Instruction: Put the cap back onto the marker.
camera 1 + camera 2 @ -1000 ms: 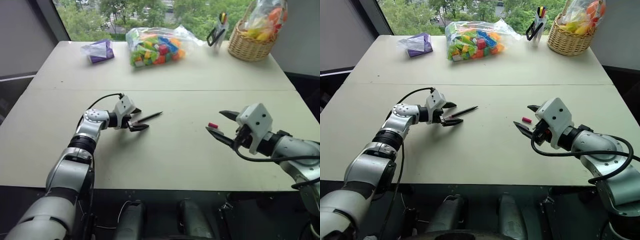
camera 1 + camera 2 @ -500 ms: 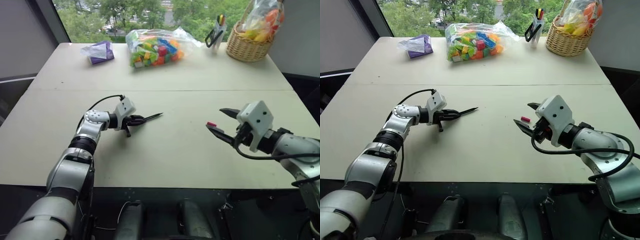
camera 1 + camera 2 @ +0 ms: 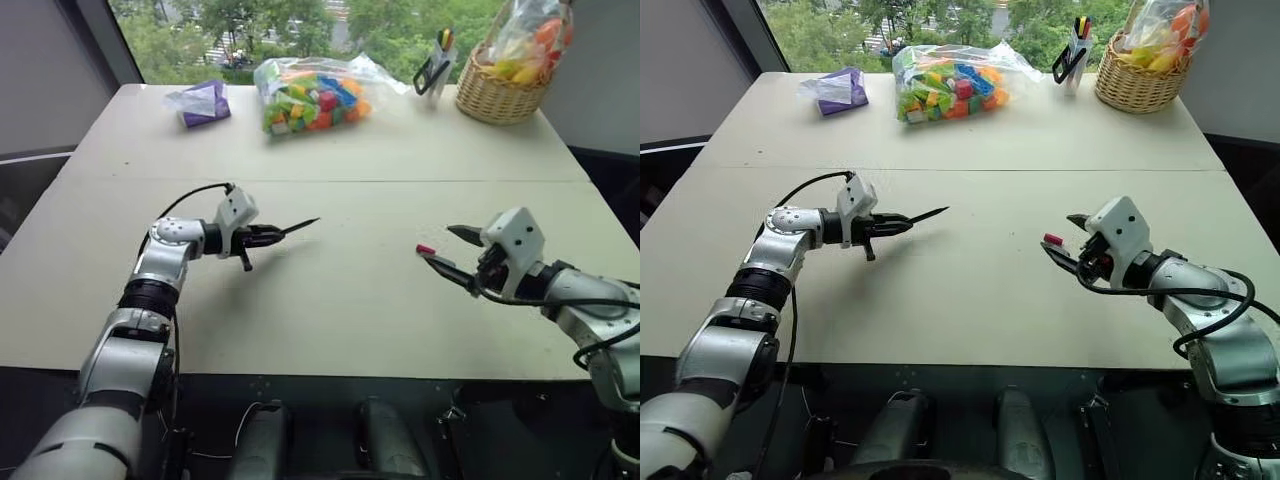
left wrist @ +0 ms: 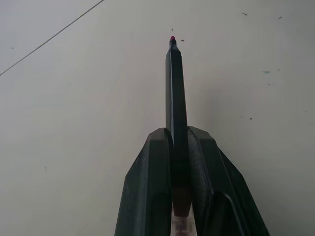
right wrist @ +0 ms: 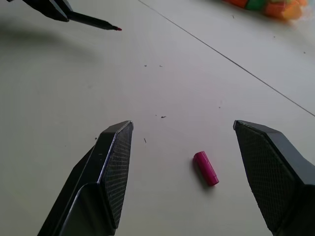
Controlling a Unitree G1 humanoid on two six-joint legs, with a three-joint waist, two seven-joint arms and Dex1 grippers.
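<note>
Your left tool point(image 3: 268, 236) is now clamping the marker point(image 3: 290, 229), having shut on it within the last second, and is carrying it clear of the tabletop point(image 3: 330, 300), tip toward the right edge. Your right tool point(image 3: 447, 252) is hanging spread apart over the cap point(image 3: 426, 249), which is lying right of the table's middle, ungrasped. So one half is secured. Counting: one cap, one marker; along the far edge, one basket point(image 3: 505, 95), one block bag point(image 3: 310, 92).
</note>
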